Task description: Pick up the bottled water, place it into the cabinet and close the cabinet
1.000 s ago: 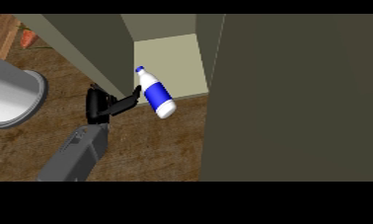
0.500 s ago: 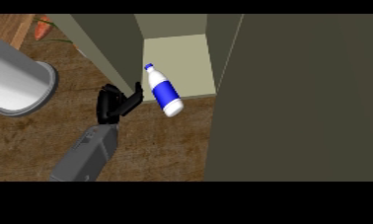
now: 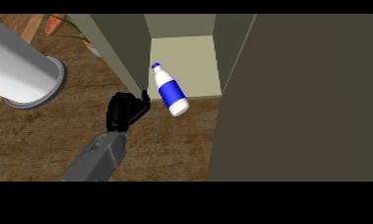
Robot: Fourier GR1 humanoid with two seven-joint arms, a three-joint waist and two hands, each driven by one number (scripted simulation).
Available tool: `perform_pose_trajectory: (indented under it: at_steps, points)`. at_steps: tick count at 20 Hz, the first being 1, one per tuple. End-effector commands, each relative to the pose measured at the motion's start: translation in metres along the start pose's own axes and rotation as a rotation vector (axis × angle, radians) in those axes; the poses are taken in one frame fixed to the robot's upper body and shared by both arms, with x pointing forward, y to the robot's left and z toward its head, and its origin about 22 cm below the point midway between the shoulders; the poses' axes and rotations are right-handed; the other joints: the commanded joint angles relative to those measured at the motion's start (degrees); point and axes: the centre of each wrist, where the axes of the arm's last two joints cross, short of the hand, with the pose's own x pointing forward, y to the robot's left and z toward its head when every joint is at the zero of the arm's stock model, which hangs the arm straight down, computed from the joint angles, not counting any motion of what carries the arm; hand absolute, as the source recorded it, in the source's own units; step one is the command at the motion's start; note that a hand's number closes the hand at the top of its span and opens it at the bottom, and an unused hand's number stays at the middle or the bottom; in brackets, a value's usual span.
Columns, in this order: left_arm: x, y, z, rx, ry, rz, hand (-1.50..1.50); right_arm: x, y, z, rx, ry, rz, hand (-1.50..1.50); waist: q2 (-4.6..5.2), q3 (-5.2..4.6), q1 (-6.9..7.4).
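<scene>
Bottled water lies tilted across the cabinet shelf's front edge, cap inward. My hand sits beside it, fingers curled on nothing (thumb nearly touching). I'd nudge the btl fully inside.

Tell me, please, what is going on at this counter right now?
The robot's left hand is at the open cabinet, beside the bottled water, which lies tilted across the cabinet's front edge. Whether the hand touches the bottle is unclear. The right hand does not show. The cabinet is not yet closed.
</scene>
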Motion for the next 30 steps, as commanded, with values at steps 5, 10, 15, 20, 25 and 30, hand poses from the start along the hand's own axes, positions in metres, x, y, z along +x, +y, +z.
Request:
perform_pose_trajectory:
  at_steps: [5, 10, 15, 20, 25, 30]
  points:
    - [0.042, -0.084, -0.006, -0.354, -0.224, 0.328, 1.50, 0.010, 0.021, 0.009, 0.091, 0.017, -0.013, 1.50, -1.93, 0.34, 1.27]
    - [0.016, -0.065, 0.022, -0.446, -0.205, 0.303, -1.50, 0.020, 0.033, 0.014, 0.059, 0.018, -0.014, 1.50, -2.02, 0.43, 3.19]
    - [0.029, -0.039, 0.027, -0.536, -0.197, 0.349, -1.50, 0.037, 0.043, 0.014, 0.096, 0.028, 0.053, 1.50, -2.05, 0.45, 4.41]
    - [0.032, 0.009, 0.061, -0.524, -0.201, 0.342, -1.50, 0.039, 0.067, 0.015, 0.211, 0.057, -0.005, 1.50, -1.82, 0.44, 5.06]
    - [0.047, 0.061, 0.089, -0.455, -0.245, 0.287, -1.50, 0.036, 0.088, 0.014, 0.259, 0.037, -0.086, 1.50, -1.99, 0.42, 5.42]
    - [0.058, 0.112, 0.112, -0.389, -0.272, 0.189, -1.50, 0.033, 0.108, 0.000, 0.311, 0.028, -0.155, 1.50, -1.61, 0.34, 5.58]
